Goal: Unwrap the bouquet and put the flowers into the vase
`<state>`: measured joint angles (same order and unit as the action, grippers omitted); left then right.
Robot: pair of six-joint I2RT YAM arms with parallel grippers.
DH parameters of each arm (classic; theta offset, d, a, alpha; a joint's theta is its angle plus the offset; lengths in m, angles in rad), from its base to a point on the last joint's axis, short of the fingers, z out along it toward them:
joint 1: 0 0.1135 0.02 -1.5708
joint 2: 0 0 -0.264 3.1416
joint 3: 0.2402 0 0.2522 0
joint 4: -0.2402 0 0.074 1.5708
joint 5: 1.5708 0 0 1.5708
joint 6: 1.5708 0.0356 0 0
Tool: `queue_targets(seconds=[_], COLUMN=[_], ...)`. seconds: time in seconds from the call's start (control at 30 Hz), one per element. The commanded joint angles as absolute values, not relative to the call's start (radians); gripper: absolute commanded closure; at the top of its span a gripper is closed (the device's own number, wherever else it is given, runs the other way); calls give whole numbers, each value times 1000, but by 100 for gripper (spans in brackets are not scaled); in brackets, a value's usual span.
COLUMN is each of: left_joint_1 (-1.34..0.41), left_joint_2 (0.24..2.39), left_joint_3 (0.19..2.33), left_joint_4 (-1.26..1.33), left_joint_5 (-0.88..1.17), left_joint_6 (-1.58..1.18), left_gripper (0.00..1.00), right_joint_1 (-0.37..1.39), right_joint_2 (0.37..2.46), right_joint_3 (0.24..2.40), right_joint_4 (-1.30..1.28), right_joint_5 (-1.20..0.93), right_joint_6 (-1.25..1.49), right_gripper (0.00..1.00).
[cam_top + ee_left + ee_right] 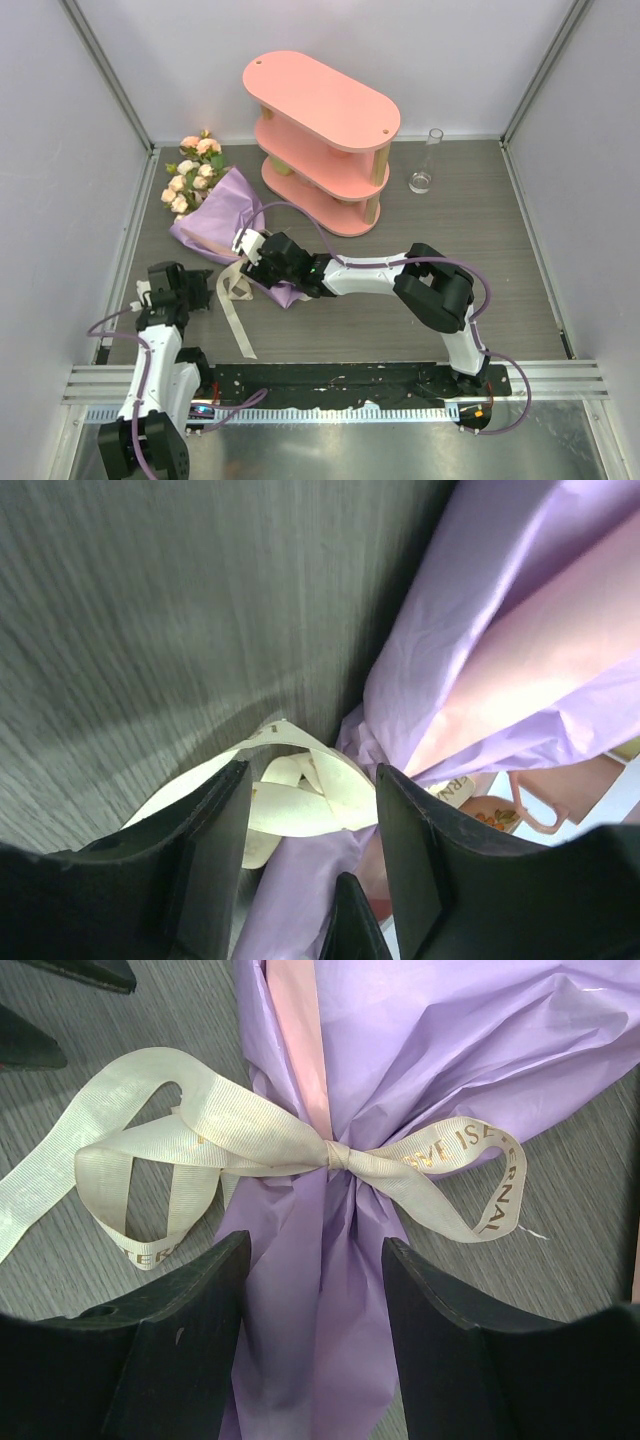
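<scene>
The bouquet (213,222) lies on the table at the back left, its flowers (193,172) pointing away, peach and cream blooms past the purple paper. A cream ribbon (250,1140) is tied in a bow round the paper's neck. My right gripper (250,250) stands open just below the bow, its fingers either side of the paper tail (315,1290). My left gripper (205,290) is open at the ribbon's loose loops (300,800), which lie just beyond its fingertips. The vase (424,163), a clear glass flask, stands at the back right.
A pink three-tier oval shelf (320,100) stands at the back centre, between bouquet and vase. One ribbon tail (232,320) trails toward the near edge. Grey walls close in the left, back and right sides.
</scene>
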<state>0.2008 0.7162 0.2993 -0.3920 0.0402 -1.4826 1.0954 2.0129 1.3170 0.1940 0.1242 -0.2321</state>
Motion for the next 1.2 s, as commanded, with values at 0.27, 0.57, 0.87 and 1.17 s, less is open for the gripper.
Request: queue_targets(seconds=[0.27, 0.57, 0.87, 1.17], left_joint_1=[209, 66, -75, -74], left_joint_2=[888, 853, 671, 716], left_joint_3=[576, 638, 463, 420], left_joint_4=[-381, -476, -488, -443], left_joint_5=[206, 68, -231, -249], left_joint_6=[-692, -595, -770, -801], left_gripper=[45, 42, 50, 54], right_joint_1=[1091, 1091, 1088, 1088], right_joint_2=[1971, 1976, 1967, 1962], right_joint_3=[1325, 1325, 1319, 1315], right_joint_4=[238, 242, 244, 248], right_joint_5=[117, 110, 109, 104], right_joint_6=[-233, -233, -235, -235], right_gripper=[40, 40, 40, 40])
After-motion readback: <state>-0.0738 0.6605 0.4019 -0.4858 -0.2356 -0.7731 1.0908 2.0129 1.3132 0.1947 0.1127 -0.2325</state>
